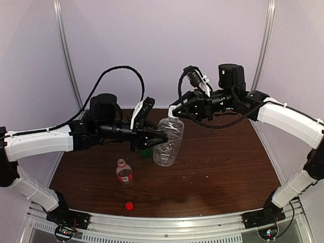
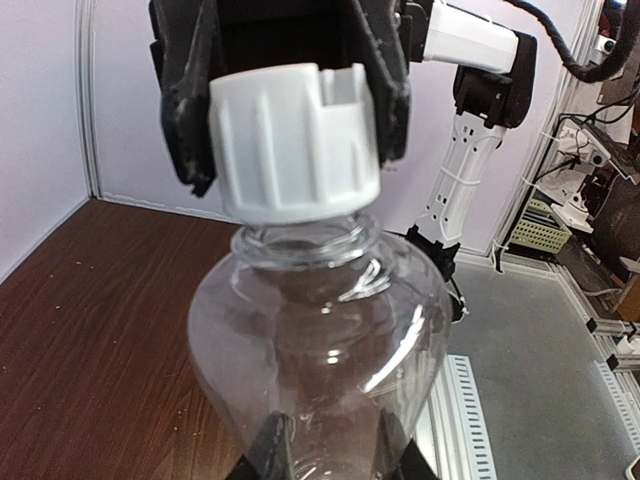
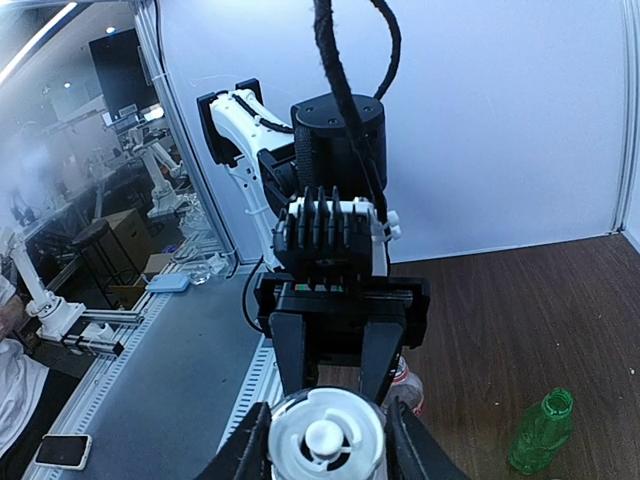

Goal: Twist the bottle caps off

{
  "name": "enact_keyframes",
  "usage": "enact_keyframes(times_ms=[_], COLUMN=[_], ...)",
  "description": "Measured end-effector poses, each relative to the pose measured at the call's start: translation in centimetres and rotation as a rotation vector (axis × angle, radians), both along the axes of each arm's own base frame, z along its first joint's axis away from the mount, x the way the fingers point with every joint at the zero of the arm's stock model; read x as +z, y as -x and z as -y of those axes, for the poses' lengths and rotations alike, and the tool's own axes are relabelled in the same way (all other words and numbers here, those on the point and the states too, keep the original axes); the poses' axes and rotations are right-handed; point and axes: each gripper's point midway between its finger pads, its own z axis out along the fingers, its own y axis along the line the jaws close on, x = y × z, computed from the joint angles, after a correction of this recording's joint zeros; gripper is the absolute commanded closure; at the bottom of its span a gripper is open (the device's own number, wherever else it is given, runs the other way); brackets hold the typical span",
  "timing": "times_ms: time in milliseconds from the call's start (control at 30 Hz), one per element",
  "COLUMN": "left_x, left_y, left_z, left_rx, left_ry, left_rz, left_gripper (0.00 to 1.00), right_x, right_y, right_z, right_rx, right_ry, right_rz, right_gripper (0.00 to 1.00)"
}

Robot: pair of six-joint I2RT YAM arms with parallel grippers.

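Lying red cap (image 1: 129,205): loose on the desk (image 1: 228,167), nearest of all, well in front and left of the ribbed bottle (image 1: 168,147).
Short bottle (image 1: 124,173): red label, neck bare, front-left of the ribbed bottle.
Green bottle (image 3: 540,432): on the desk, just left of the ribbed bottle.
Left tool (image 1: 160,136): closed tight on the ribbed bottle's body, holding it tilted.
White cap (image 2: 295,140): over the ribbed bottle's neck.
Right tool (image 3: 328,450): beyond the ribbed bottle, fingers clasping the white cap on both sides.
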Motion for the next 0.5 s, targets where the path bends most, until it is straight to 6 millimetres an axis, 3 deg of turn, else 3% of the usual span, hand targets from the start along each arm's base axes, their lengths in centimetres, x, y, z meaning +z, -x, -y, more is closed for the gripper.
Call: enact_keyframes(times_ms=[333, 500], left_x=[0.3, 0.4], left_y=[-0.3, -0.6], left_z=[0.1, 0.2], left_rx=[0.012, 0.038], left_ry=[0.011, 0.011], left_rz=[0.012, 0.021], left_gripper=[0.94, 0.94], right_x=[0.1, 1.1], right_y=[-1.2, -1.7], right_z=[0.0, 0.6], right_rx=[-0.088, -0.176], right_ry=[0.016, 0.015], right_rz=[-0.023, -0.030], right_gripper=[0.35, 0.28])
